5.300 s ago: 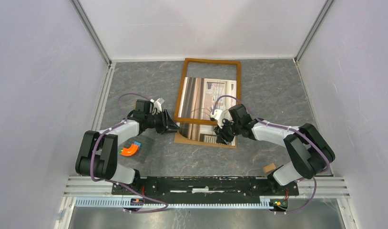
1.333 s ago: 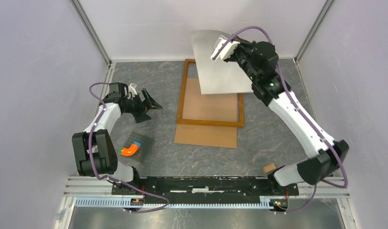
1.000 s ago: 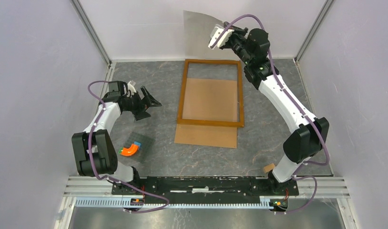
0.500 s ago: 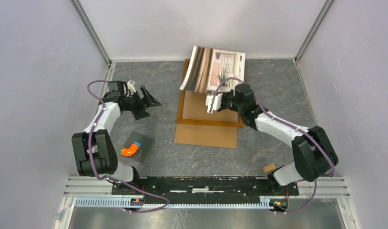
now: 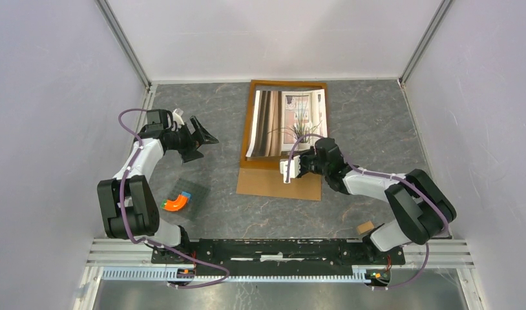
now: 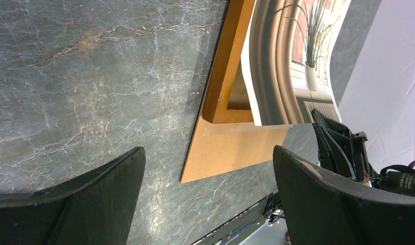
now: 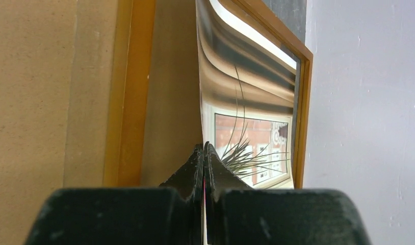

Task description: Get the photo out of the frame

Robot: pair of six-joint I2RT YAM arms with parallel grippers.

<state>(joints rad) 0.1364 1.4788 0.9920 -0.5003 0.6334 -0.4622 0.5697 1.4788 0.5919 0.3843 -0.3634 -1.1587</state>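
The photo (image 5: 287, 121) hangs picture side up over the frame (image 5: 246, 132), curled along its left side. My right gripper (image 5: 307, 157) is shut on its near edge. In the right wrist view the jaws (image 7: 204, 149) pinch the thin sheet edge-on, with the plant print (image 7: 249, 138) rising beyond them and the frame's orange-brown border (image 7: 128, 92) to the left. My left gripper (image 5: 207, 147) stands open over the table left of the frame, holding nothing. From the left wrist, the curled photo (image 6: 277, 61) shows above the frame (image 6: 222, 71).
The brown backing board (image 5: 278, 184) lies flat under the frame's near end and sticks out toward me. A small grey plate with an orange block (image 5: 178, 201) sits near the left arm. A small brown block (image 5: 365, 227) lies by the right arm's base.
My right arm swung the photo from high at the back wall down and toward me, turning it picture side up over the frame. The left arm has moved up and away from the frame.
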